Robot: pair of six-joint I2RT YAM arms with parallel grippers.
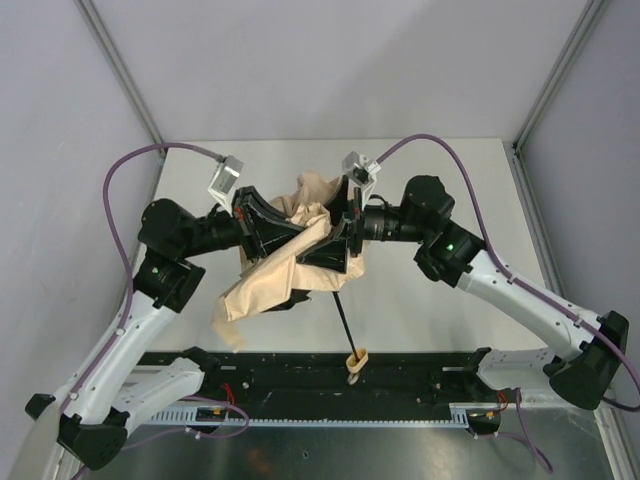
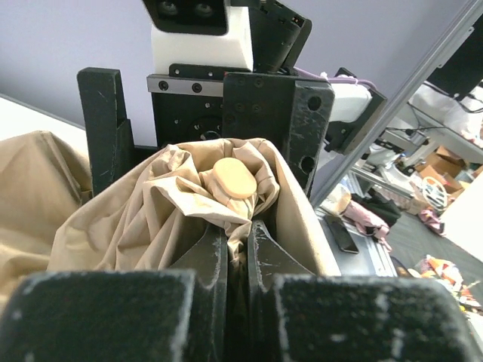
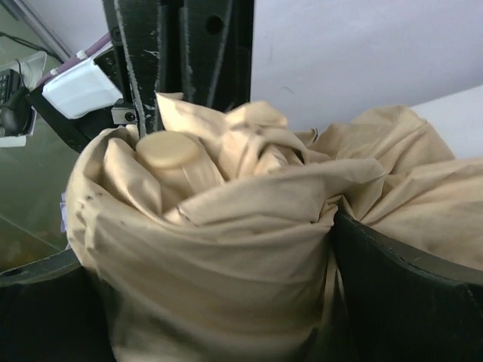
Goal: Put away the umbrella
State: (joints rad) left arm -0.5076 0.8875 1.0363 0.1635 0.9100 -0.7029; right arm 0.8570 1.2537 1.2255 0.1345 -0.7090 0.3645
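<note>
The left gripper (image 2: 238, 230) has its fingers drawn almost together on a thin fold of beige cloth just below the round tan cap (image 2: 232, 179) at the top of the umbrella (image 1: 285, 270). It holds fabric only, not the frame. Facing it from the far side of the cap, the right gripper (image 3: 204, 241) stands wide, one finger on each side of the bunched canopy and the cloth bulging between them, so I judge it to be straddling the whole bundle rather than clasping it. Out from the cap the canopy spills loose and crumpled toward the left arm, and the thin black shaft (image 1: 343, 322) runs away from the cap to the small tan handle (image 1: 357, 358), which sits at the near edge of the bench (image 1: 440, 180), by the arms' mounting rail. Whether it rests there or hangs I cannot tell. The umbrella should be light, but it will handle as two different things. The cloth is soft, slack and likely slippery, so a pinch such as the left one can slide or tug a single panel out. The shaft and ribs are stiff yet slender and could bend if squeezed across. The surest holds look to be the bundle close under the cap — where the ribs gather — and the handle at the other end.
</note>
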